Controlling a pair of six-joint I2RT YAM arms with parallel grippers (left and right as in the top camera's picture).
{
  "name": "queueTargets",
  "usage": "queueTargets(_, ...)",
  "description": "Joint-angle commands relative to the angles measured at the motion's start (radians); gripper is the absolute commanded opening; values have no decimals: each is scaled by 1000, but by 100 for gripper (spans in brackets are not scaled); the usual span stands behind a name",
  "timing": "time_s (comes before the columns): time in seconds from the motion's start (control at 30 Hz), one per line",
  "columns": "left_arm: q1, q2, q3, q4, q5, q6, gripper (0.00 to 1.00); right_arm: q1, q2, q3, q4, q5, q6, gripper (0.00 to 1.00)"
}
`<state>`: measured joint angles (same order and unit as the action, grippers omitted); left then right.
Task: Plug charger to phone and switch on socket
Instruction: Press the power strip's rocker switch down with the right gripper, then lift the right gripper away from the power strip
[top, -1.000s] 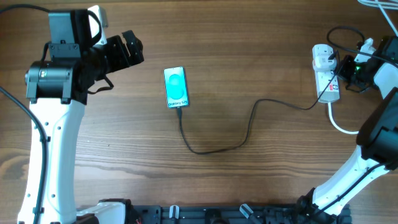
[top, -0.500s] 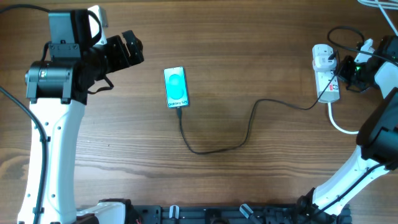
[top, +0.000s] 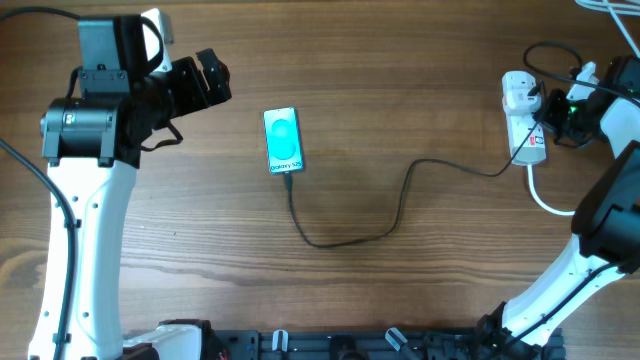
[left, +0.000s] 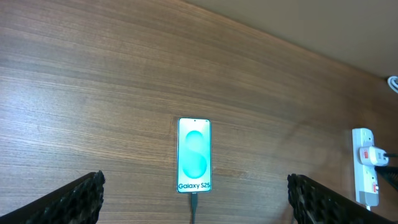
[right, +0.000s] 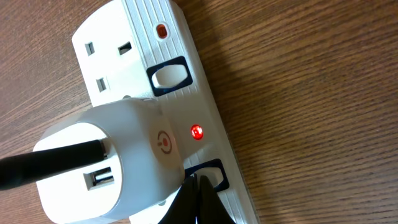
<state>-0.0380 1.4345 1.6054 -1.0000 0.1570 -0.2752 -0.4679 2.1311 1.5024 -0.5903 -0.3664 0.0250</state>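
The phone (top: 283, 140) lies flat with its teal-and-white screen up; it also shows in the left wrist view (left: 194, 154). The thin black charger cable (top: 395, 215) runs from the phone's near end in a curve to a white adapter (right: 118, 162) plugged into the white socket strip (top: 521, 118). In the right wrist view a red light (right: 197, 132) glows on the socket (right: 186, 37). My right gripper (right: 198, 186) is shut, its tips pressed on the socket's switch beside the adapter. My left gripper (left: 194, 199) is open and empty, held above the table near the phone.
A thick white cable (top: 543, 195) leaves the socket toward the near right. More white cables (top: 610, 10) lie at the far right corner. The second switch (right: 169, 76) and empty outlet sit on the socket's near part.
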Motion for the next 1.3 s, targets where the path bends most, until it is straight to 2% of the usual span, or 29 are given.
queueTargets(0.0, 0, 6, 1, 0, -2, 5, 100, 45, 27, -26, -25, -45, 5, 4)
queueTargets(0.1, 0, 6, 1, 0, -2, 5, 100, 45, 27, -26, -24, -40, 27, 4)
queueTargets(0.27, 0, 6, 1, 0, -2, 5, 100, 33, 27, -25, -7, 138, 198, 4)
queueTargets(0.4, 0, 6, 1, 0, -2, 5, 100, -26, 11, 13, -41, 142, 267, 4)
queueTargets(0.6, 0, 6, 1, 0, -2, 5, 100, -87, -196, 24, -76, 103, 238, 4)
queueTargets(0.83, 0, 6, 1, 0, -2, 5, 100, -51, -517, 24, -158, -198, 57, 4)
queueTargets(0.93, 0, 6, 1, 0, -2, 5, 100, 22, -634, 24, -223, -208, 22, 4)
queueTargets(1.03, 0, 6, 1, 0, -2, 5, 100, 162, -726, 24, -320, -171, -3, 4)
queueTargets(1.17, 0, 6, 1, 0, -2, 5, 100, 364, -768, 24, -430, -8, 6, 4)
queueTargets(1.27, 0, 6, 1, 0, -2, 5, 100, 543, -770, 24, -506, 159, 69, 4)
